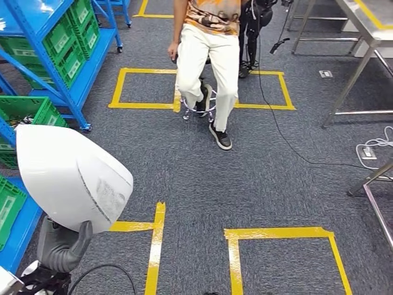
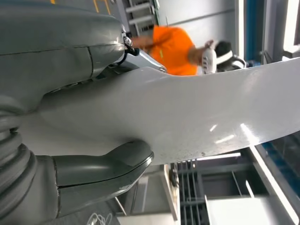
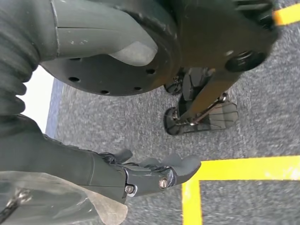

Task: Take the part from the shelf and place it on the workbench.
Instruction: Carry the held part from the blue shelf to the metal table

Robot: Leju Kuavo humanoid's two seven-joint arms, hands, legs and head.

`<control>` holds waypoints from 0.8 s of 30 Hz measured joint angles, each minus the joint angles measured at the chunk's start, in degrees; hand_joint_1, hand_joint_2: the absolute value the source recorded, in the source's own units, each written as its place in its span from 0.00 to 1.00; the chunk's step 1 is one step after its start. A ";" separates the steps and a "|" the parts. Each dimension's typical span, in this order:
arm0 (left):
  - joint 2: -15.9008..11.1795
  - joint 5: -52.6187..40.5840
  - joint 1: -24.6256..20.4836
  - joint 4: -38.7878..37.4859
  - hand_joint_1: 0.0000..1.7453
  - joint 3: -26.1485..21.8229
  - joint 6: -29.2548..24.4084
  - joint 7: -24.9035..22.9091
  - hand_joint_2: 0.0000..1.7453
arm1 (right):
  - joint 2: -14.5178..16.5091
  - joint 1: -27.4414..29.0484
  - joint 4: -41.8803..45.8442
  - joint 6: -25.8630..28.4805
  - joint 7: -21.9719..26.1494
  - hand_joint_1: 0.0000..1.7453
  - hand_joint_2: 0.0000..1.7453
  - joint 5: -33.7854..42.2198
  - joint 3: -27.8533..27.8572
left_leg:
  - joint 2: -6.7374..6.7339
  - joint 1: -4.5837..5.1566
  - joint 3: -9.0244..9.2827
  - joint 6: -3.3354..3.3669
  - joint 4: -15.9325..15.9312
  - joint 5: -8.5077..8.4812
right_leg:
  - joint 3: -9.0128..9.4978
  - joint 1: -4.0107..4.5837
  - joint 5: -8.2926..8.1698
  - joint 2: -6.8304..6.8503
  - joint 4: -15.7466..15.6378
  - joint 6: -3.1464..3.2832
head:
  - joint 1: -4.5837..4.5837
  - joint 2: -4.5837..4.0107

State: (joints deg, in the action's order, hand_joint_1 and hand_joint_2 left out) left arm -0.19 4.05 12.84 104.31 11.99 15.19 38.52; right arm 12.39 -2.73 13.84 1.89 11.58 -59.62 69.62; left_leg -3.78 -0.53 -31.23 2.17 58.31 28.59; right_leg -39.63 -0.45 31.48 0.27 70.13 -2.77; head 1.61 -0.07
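The white part [image 1: 69, 178] is being gripped by the left hand [image 1: 60, 246] beside the blue shelf [image 1: 44, 55], right hand [image 3: 155, 173] hanging loose, so pickup's done and the workbench drop is pending.

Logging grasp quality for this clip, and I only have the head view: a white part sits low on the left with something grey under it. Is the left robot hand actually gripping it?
Observer: Yes. In the left wrist view the left robot hand grips the white part, with its thumb on one face and the rest of the hand on the other.
Operator: And the right robot hand?
Observer: The right wrist view shows the right robot hand holding nothing, its fingers loosely extended.
Operator: What lies beyond it?
Observer: Grey carpet crossed by yellow floor tape.
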 joint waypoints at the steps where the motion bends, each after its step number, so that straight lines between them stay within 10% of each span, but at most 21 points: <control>1: 0.01 -0.03 -0.18 0.00 1.00 0.04 -0.04 -0.04 1.00 | 0.01 -0.04 -0.01 0.16 0.03 0.00 1.00 -0.07 0.08 | -0.65 0.04 0.13 -0.13 0.00 0.11 | 2.41 0.08 -1.70 1.24 -4.34 0.14 | 0.01 0.00; 4: 0.04 -0.04 -0.40 0.01 1.00 0.09 -0.33 0.28 1.00 | 0.21 -0.37 -0.01 1.77 0.33 0.00 1.00 -1.54 0.10 | -2.34 0.41 0.42 -0.85 0.15 0.46 | 6.94 0.73 -3.70 3.81 -12.25 0.96 | -0.08 0.00; 6: 0.07 0.07 -0.46 0.03 1.00 0.11 -0.42 0.58 1.00 | 0.32 -0.32 -0.01 2.75 0.67 0.00 1.00 -2.98 -0.06 | -3.27 0.43 0.62 -1.40 0.05 0.50 | 6.87 0.86 -3.89 2.67 -12.50 1.60 | -0.12 0.00; 9: 0.10 0.75 -0.64 0.07 1.00 0.01 0.12 0.67 1.00 | 0.32 -0.29 -0.02 3.46 1.33 0.00 1.00 -4.15 -0.43 | 0.23 0.04 -0.38 -2.24 3.30 3.01 | 7.11 0.45 -4.37 0.76 -13.04 2.55 | -0.37 0.00; 13: 0.10 1.09 -0.60 -0.10 1.00 -0.21 0.61 0.65 1.00 | 0.31 -0.80 -0.03 4.23 2.21 0.00 1.00 -4.29 -0.52 | 3.16 -0.06 -6.37 -2.44 15.93 7.98 | 7.18 0.47 -4.47 -2.36 -13.03 2.97 | -0.64 -0.01; 17: 0.10 0.89 -0.73 -0.19 1.00 -0.31 0.58 0.65 1.00 | 0.30 -0.86 -0.03 4.74 2.64 0.00 1.00 -4.37 -0.55 | 5.92 -0.29 -2.56 -2.05 5.89 0.66 | 7.32 0.44 -4.37 -5.81 -12.56 2.75 | -0.64 0.00; 21: 0.11 0.86 -0.79 -0.20 1.00 -0.45 0.37 0.66 1.00 | 0.31 -0.92 -0.08 5.60 2.82 0.00 1.00 -4.38 -0.61 | 7.91 -0.31 -0.66 -1.71 0.64 -0.34 | 5.87 -0.01 -4.75 -8.59 -12.21 1.44 | -0.59 0.00; 24: 0.32 0.71 -0.78 -0.13 1.00 -0.52 -0.03 0.61 1.00 | 0.31 -0.57 -0.17 6.59 2.68 0.00 1.00 -4.31 -0.62 | 5.66 -0.40 -0.35 -0.77 -0.25 -0.85 | 3.99 0.06 -3.12 -5.75 -9.58 0.76 | -0.30 -0.01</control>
State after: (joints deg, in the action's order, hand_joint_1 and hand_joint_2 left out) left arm 0.13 4.76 12.06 104.18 11.47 15.16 39.12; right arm 12.70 -3.31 13.67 8.49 14.26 -63.93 69.00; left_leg 1.88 -0.93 -31.58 1.40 58.07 27.74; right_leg -35.64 -0.39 28.36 -5.48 60.55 -2.02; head 1.32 -0.07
